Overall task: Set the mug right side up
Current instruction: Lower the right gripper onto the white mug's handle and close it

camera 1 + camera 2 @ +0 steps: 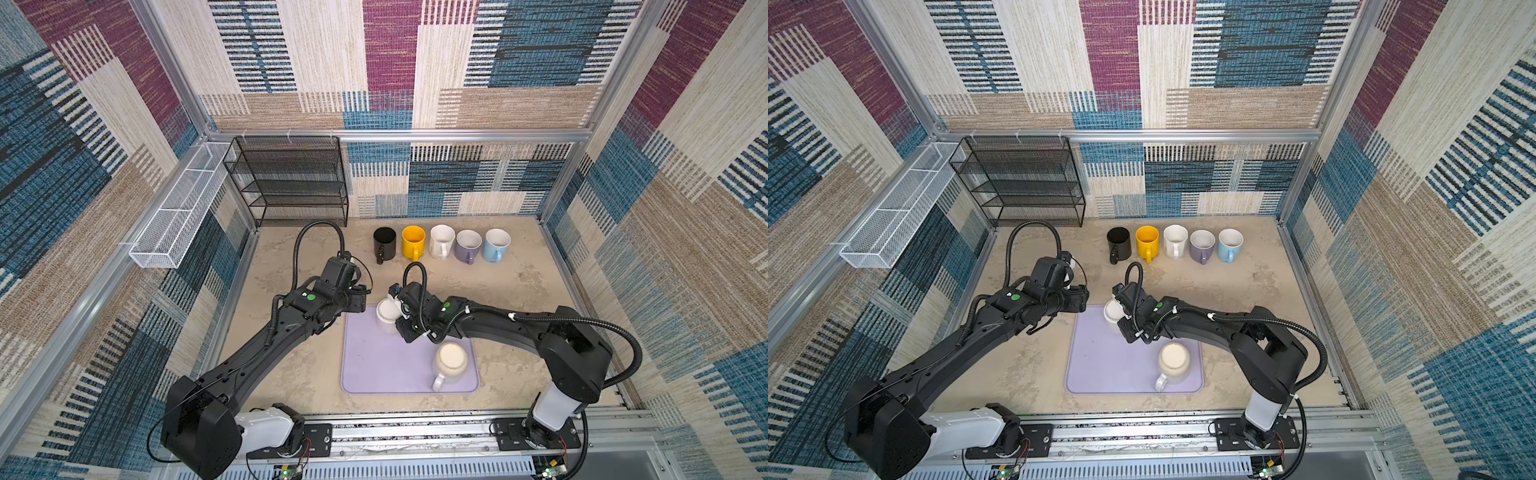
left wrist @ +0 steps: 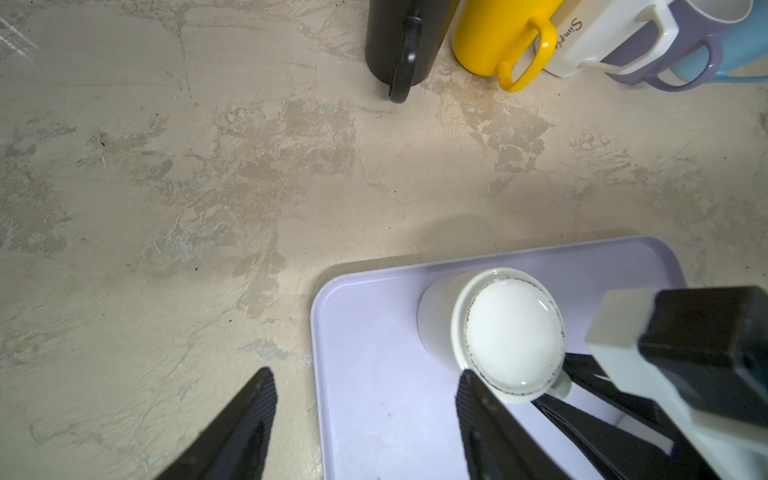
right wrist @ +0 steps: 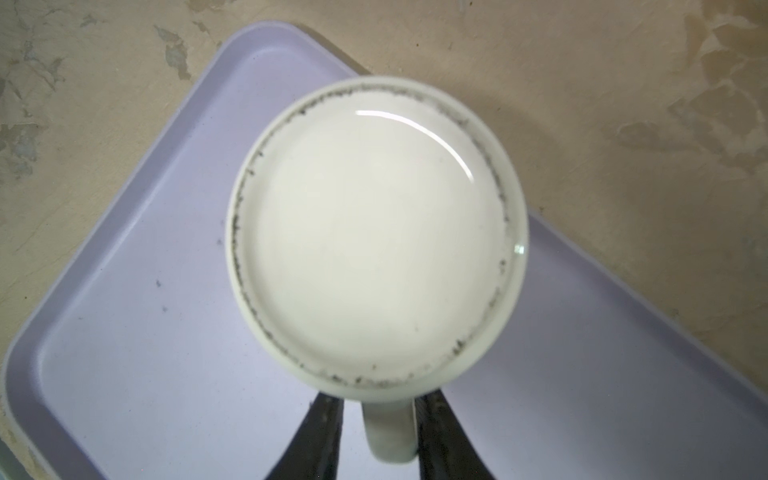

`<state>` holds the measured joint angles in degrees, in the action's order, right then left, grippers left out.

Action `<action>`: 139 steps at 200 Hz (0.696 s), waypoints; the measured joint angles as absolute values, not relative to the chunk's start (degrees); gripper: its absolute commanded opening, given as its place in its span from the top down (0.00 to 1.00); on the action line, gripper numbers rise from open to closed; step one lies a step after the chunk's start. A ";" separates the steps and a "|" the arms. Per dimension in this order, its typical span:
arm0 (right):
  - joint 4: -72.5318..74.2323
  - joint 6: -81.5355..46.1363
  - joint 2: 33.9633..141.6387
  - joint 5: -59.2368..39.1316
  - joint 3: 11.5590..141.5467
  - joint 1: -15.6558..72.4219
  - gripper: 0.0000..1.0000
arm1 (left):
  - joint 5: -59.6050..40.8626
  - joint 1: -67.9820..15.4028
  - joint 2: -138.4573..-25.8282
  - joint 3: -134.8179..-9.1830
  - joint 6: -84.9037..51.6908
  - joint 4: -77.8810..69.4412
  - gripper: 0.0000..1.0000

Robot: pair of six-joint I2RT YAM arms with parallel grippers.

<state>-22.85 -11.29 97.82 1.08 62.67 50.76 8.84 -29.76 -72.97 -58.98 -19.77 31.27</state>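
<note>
The mottled beige table (image 1: 291, 266) is taking up the floor of the cell. At its 11 o'clock corner a black wire rack (image 1: 291, 183) is standing against the back wall, and a white wire basket (image 1: 183, 212) is hanging on the side rail at 10 o'clock. A lavender tray (image 1: 382, 368) is lying flat toward the table's 6 o'clock edge. The left gripper (image 2: 365, 372) is hovering over the tray's 11 o'clock corner with its fingers spread wide and nothing between them — one over bare table, one over the tray just beside the overturned mug (image 3: 374, 232). The right gripper (image 3: 380, 395) is sitting at that mug's 4 o'clock side, with one finger on each side of the handle (image 3: 390, 436). The pads are not yet pinching the handle. Along the table's 12 o'clock edge five mugs are standing mouth up in a row, handles toward 6 o'clock: black mug (image 1: 384, 241), yellow mug (image 1: 413, 240), white mug (image 1: 441, 239), purple mug (image 1: 468, 243), light blue mug (image 1: 497, 242). A cream mug (image 1: 451, 359) is sitting in the tray's 4 o'clock corner, handle toward 7 o'clock. The overturned mug is resting mouth down in the tray's 11 o'clock corner — its base is facing up, ringed with dark specks.
</note>
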 measured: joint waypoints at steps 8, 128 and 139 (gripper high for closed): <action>-22.98 -11.29 97.93 1.10 62.78 50.76 0.69 | 8.84 -29.76 -72.97 -58.98 -19.77 31.27 0.30; -24.16 -10.70 98.85 2.20 64.38 50.89 0.78 | 8.84 -29.78 -73.47 -59.48 -19.70 31.44 0.30; -24.29 -10.68 98.91 2.22 64.51 50.89 0.79 | 8.84 -29.78 -73.47 -59.51 -19.68 31.44 0.30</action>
<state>-24.29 -10.68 98.91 2.22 64.51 50.89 8.84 -29.78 -73.47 -59.51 -19.68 31.44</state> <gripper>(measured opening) 0.220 0.698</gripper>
